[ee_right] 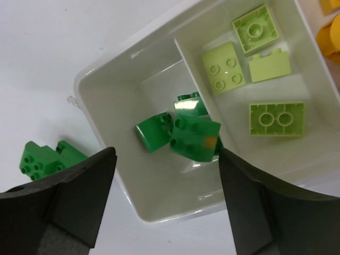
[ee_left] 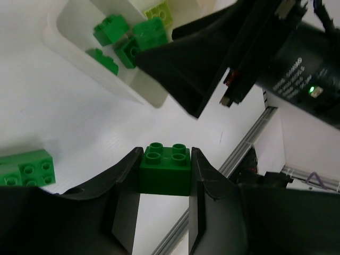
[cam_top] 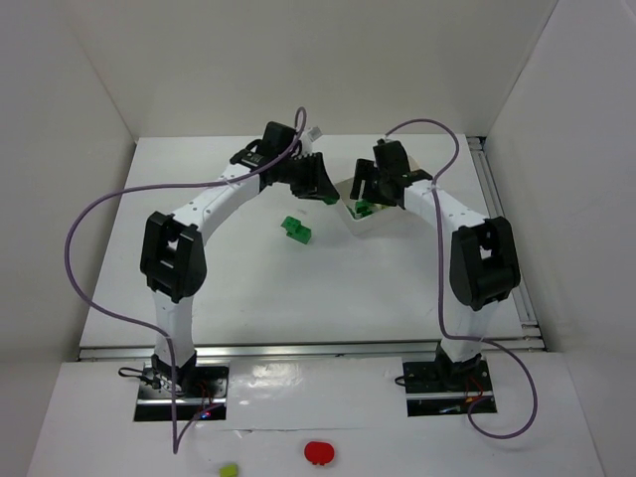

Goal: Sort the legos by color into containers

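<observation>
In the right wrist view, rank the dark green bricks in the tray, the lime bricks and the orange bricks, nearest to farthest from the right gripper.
1. dark green bricks: in the tray compartment straight ahead of the right gripper.
2. lime bricks: neighbouring compartment, upper right.
3. orange bricks: far top right corner.

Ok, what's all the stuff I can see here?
tray: one, white, middle of table
legos in end compartment: at least three, dark green
legos in next compartment: four, lime
orange legos: count unclear, compartment beyond
loose legos: small clump, green, table beside tray
held lego: one, dark green, in left fingers
round thing: one, red, front ledge
blob: one, lime, front ledge
left fingers: shut on held lego
right fingers: open, above tray
</observation>
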`<state>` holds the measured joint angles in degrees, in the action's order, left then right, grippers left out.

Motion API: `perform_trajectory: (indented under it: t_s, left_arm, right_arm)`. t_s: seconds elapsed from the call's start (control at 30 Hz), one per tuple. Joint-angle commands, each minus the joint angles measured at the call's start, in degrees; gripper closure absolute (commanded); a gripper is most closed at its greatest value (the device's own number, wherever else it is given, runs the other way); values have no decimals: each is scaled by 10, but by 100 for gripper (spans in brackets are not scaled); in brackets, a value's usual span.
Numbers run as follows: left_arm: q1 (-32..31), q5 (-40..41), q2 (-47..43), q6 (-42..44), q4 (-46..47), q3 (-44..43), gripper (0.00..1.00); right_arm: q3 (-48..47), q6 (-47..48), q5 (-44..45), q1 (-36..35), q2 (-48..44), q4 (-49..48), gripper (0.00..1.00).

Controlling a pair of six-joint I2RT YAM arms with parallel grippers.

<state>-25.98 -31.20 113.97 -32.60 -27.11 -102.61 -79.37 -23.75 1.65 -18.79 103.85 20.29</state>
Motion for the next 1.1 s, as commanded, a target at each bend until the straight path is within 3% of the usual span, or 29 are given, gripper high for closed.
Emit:
perform_trajectory:
  t_s: [0.0,0.13,0.3,0.47,0.6,0.63,0.67,0.77,0.97,1.07]
  left_arm:
    - [-2,5,28,-37,31,-51,100]
    - [-8,0,77,-49,39,-103,100]
    - [-14,0,125,-61,39,-154,100]
    - [-24,6,182,-74,39,-212,100]
    - [-36,18,233,-74,12,-270,67]
    - [-36,24,240,-74,12,-276,49]
    - [-36,24,246,-74,7,-276,40]
    - [-36,31,239,-74,7,-276,21]
    - [-42,19,184,-53,7,-241,20]
    - [-42,73,111,-17,-7,-191,44]
  right_arm:
    - [-30,11,31,-4,-21,-1,14]
    - [-7,-2,95,-4,-69,13,11]
    - [37,-2,95,11,-146,-1,12]
    - [55,-9,175,17,-195,31,13]
    - [81,-9,186,42,-252,51,13]
    - [87,-9,186,42,-269,58,13]
    - [87,-4,186,47,-276,71,13]
    - [98,-4,191,53,-294,90,13]
    - [119,-4,180,53,-307,85,13]
    - [125,-9,165,53,-301,73,13]
